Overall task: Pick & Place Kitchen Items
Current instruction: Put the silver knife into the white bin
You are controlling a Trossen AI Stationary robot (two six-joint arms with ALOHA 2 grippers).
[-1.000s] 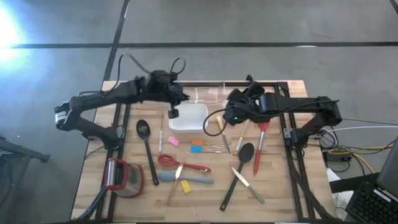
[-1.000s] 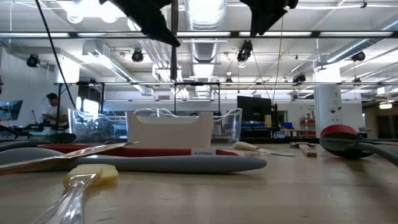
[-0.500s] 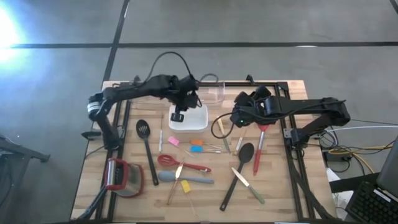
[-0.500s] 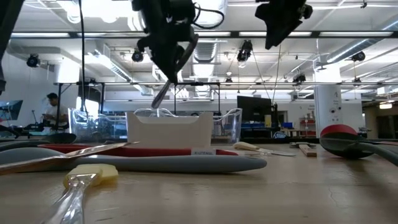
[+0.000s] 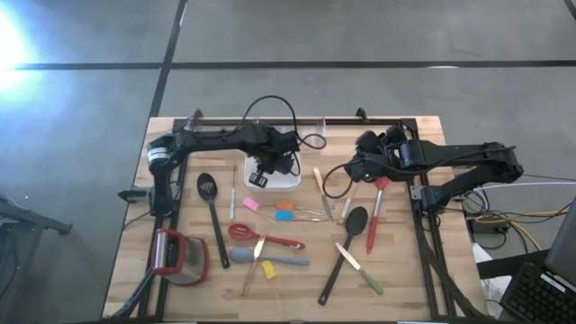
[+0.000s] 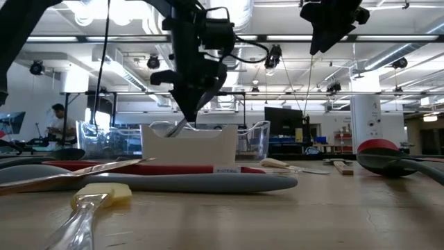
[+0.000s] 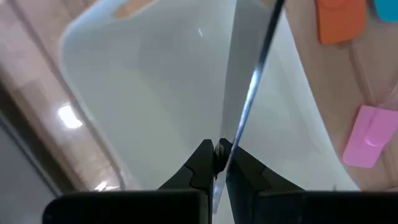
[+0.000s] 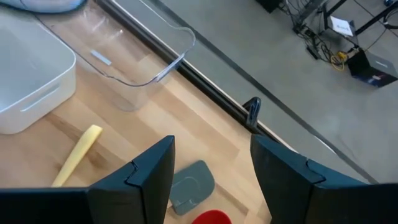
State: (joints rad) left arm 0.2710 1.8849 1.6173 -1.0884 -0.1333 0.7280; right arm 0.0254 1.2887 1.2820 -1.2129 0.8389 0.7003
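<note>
My left gripper (image 5: 261,173) is over the white square dish (image 5: 286,180), shut on a thin metal utensil (image 7: 254,87). In the low view the utensil (image 6: 179,125) slants down from the fingers to the dish's rim (image 6: 187,132). My right gripper (image 5: 358,166) is open and empty, above the table to the right of the clear tub (image 5: 310,135). Its fingers (image 8: 152,171) stand above a grey spatula head. The other utensils lie flat on the table: black slotted turner (image 5: 211,211), red slotted spoon, grey-blue spatula (image 5: 270,258), black spoon (image 5: 346,241). My left gripper pinches one end of the thin metal utensil (image 7: 225,154) between its two fingertips. The fingers come from above, pointing down. The utensil hangs slanted below them, and its lower end (image 6: 172,129) reaches the dish's rim. I cannot tell whether it touches the dish's floor.
A red-and-grey gadget (image 5: 175,255) lies at the near left. Pink (image 5: 251,204), orange (image 5: 284,215) and blue (image 5: 284,206) pieces lie just in front of the dish. A red-handled spatula (image 5: 376,202) and wooden-handled knives (image 5: 358,265) lie on the right. A person (image 6: 55,121) is far back in the room.
My left gripper has gone down over the white dish, still holding the metal utensil. The utensil's lower end now reaches the dish's rim. My right gripper has drifted a little toward the table's right edge.
</note>
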